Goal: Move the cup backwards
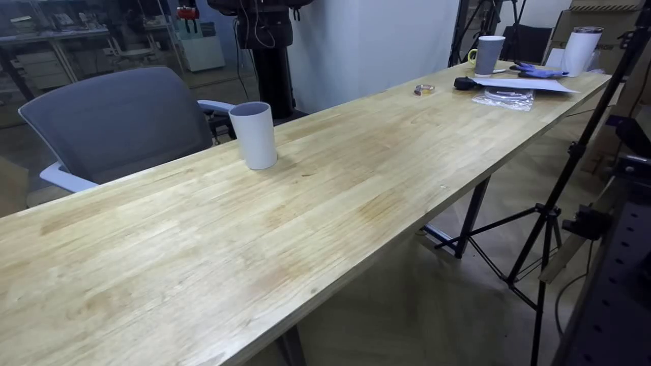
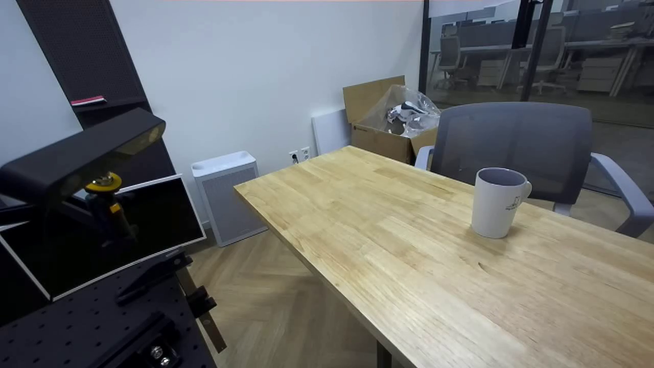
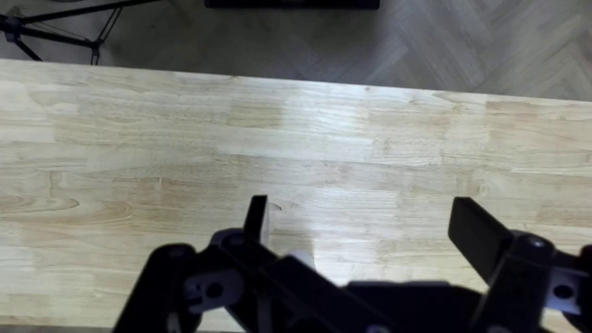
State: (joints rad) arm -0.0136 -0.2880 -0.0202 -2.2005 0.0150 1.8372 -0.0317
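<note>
Cup [image 2: 495, 207] stands upright on the table [image 2: 357, 245], right of frame in an exterior view. Gripper [image 3: 360, 206] sits low in the wrist view, spread wide; it should centre over the cup before closing, clear of the handle [image 2: 528, 190].

in an exterior view, the camera looks obliquely down along the table [image 1: 305, 218] toward its far end; in an exterior view, obliquely down over the opposite end toward a wall [image 2: 255, 76]. both share the cup [image 1: 258, 140] and chair [image 1: 132, 124]. the wrist view faces steeply down, close to the gripper [image 3: 363, 219].
</note>
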